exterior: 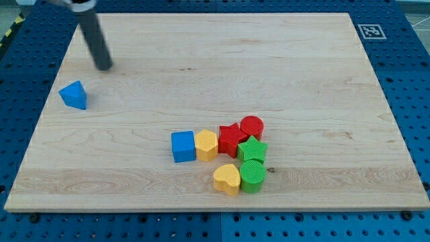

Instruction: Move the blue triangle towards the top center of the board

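Note:
The blue triangle (74,95) lies near the board's left edge, in the upper half of the view. My tip (104,67) is on the board just above and to the right of the triangle, a short gap away and not touching it. The rod rises from the tip toward the view's top left.
A cluster sits at lower centre: blue cube (183,146), yellow hexagon (206,145), red star (232,139), red cylinder (252,126), green star (252,150), green cylinder (252,175), yellow heart (228,179). The wooden board (282,60) lies on a blue pegboard table.

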Controlling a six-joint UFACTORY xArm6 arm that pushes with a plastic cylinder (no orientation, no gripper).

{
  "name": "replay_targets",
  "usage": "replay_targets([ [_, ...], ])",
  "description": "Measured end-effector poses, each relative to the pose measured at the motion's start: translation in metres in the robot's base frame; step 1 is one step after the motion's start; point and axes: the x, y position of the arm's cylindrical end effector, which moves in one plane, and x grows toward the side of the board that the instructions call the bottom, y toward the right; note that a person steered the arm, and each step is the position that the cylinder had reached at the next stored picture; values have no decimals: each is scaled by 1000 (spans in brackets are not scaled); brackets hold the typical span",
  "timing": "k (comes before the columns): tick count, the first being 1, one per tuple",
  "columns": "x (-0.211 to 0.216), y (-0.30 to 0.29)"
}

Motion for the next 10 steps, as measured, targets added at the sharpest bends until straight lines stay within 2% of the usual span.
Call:
replay_targets([
  [1, 30, -62],
  [4, 45, -63],
  [6, 108, -63],
  [7, 116, -47],
  [10, -27, 90],
])
